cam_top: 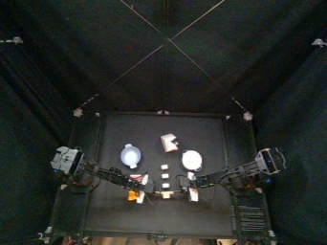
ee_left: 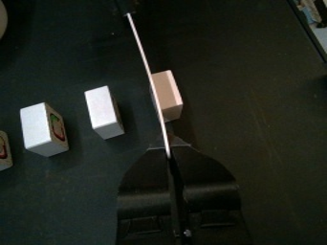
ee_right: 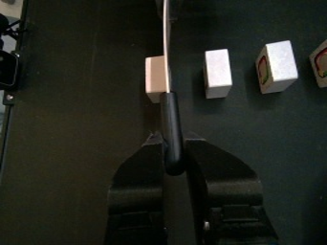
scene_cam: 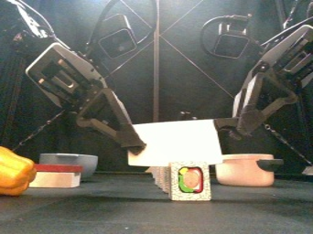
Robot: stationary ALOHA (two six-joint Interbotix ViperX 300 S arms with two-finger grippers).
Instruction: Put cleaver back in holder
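The cleaver [scene_cam: 178, 141] hangs above the table between both arms, its broad whitish blade facing the front. My left gripper [scene_cam: 137, 146] is shut on the blade's left end. In the left wrist view the blade [ee_left: 151, 86] shows edge-on as a thin line running out from that gripper [ee_left: 173, 158]. My right gripper [scene_cam: 225, 137] is shut on the cleaver's dark handle [ee_right: 170, 120], which lies between its jaws [ee_right: 170, 144]. The holder [cam_top: 169, 144], a pale tan block, stands at the table's back middle, apart from both grippers.
A bluish bowl [cam_top: 132, 154] and a pale pot [cam_top: 192, 160] flank the holder. Small white blocks stand in a row behind the cleaver. A picture block [scene_cam: 189, 178] stands at the front, and an orange bell pepper lies front left.
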